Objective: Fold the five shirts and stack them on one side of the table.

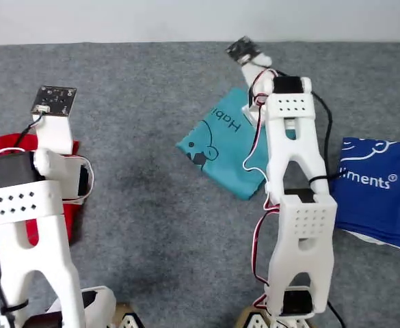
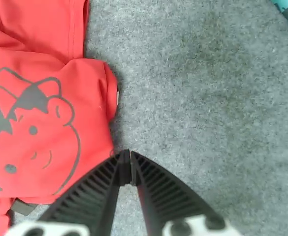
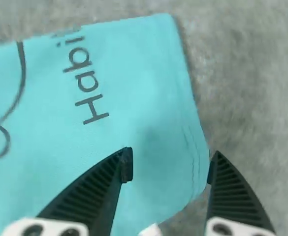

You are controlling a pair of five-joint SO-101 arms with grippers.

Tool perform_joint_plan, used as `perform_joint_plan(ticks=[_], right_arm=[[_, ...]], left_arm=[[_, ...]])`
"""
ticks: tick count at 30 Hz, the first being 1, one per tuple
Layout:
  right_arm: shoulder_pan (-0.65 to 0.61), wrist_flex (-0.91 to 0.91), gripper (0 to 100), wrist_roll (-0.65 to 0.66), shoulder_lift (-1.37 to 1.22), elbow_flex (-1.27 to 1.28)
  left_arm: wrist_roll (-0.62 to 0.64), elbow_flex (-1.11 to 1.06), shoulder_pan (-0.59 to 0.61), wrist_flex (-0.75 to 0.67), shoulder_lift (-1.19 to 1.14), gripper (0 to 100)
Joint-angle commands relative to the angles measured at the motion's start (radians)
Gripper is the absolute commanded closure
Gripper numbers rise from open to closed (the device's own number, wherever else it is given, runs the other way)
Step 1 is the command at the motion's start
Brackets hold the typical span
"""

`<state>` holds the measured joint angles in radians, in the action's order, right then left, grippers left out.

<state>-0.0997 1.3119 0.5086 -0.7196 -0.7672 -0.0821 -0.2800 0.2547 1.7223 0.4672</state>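
A folded teal shirt (image 1: 221, 154) with dark print lies on the grey table (image 1: 152, 178), partly under the right arm. My right gripper (image 3: 169, 166) hangs open just above a corner of the teal shirt (image 3: 94, 132), one finger over the cloth and the other over the bare table past its hem. A red shirt (image 2: 35, 123) with a cartoon face lies at the table's left side. My left gripper (image 2: 130, 164) is shut and empty, its tips over the table right beside the red shirt's edge (image 1: 73, 147). A folded blue shirt (image 1: 377, 191) lies at the right.
The grey felt table surface (image 2: 208, 98) stretches open between the red and teal shirts. The two arm bases stand at the near edge. A pale wall runs along the table's far edge.
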Motion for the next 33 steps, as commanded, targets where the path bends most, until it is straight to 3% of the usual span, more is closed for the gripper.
perform_joint_plan(ticks=[1,7,9,16,20,26,29,33], right_arm=[[-0.030,0.108,75.5,-0.146,0.111,-0.021],[-0.119,0.249,99.8,-0.284,0.114,-0.021],[-0.120,0.278,96.3,-0.305,0.116,-0.021],[-0.114,0.280,98.2,-0.632,0.114,-0.021],[-0.116,0.255,91.4,-0.821,0.113,-0.020],[-0.114,0.265,69.6,-1.122,0.111,-0.017],[-0.114,0.265,60.2,-1.151,0.111,-0.017],[-0.113,0.242,59.3,-1.175,0.082,-0.017]], left_arm=[[-0.006,0.004,-0.008,-0.014,0.029,99],[-0.006,0.004,-0.008,-0.014,0.029,99],[-0.006,0.004,-0.008,-0.014,0.031,99],[-0.006,0.002,-0.008,-0.014,0.031,99],[-0.006,0.002,-0.008,-0.014,0.031,99],[-0.006,0.004,-0.006,-0.014,0.031,99],[-0.006,0.004,-0.006,-0.014,0.031,99],[-0.006,0.004,-0.006,-0.014,0.031,99]])
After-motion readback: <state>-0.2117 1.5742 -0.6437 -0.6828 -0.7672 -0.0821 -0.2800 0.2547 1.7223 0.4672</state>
